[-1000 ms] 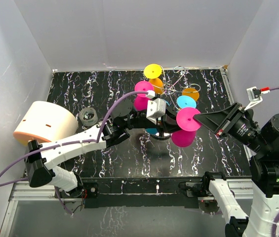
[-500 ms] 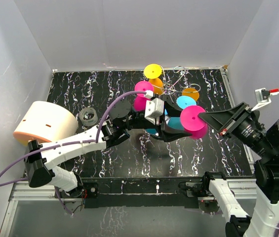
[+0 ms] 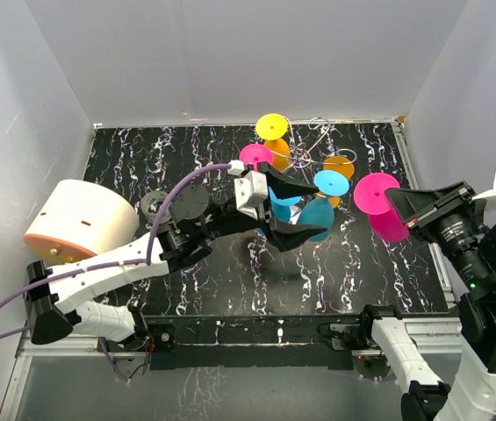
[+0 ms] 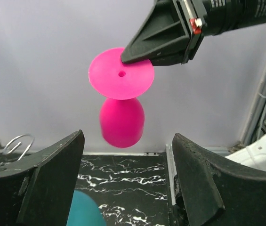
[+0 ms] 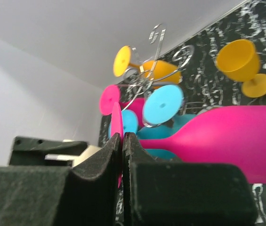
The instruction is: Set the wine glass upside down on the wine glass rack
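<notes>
Wine glass (image 3: 379, 197), magenta and matte, has travelled from the middle of the table toward the right edge since a second ago. It hangs above the dark marbled table (image 3: 142, 158), apart from the wine glass rack (image 3: 305, 156). The right gripper (image 3: 394, 195) has pulled back with it and pinches the rim of the round foot between closed fingers; the right wrist view shows them shut tight on the disc's edge. The left gripper (image 3: 305, 212), which sat against the glass earlier, has let go and now stands wide open nearer the rack, with a teal glass (image 3: 318, 215) between its spread fingers.

The glass is carried inverted: in the left wrist view its foot, with a small hole at the centre, sits above the rounded bowl (image 4: 122, 121), and the stem is hidden behind the foot. The rack, thin silver wire with curled arms, stands near the far edge, right of centre, with yellow, orange, blue and pink glasses around it.
</notes>
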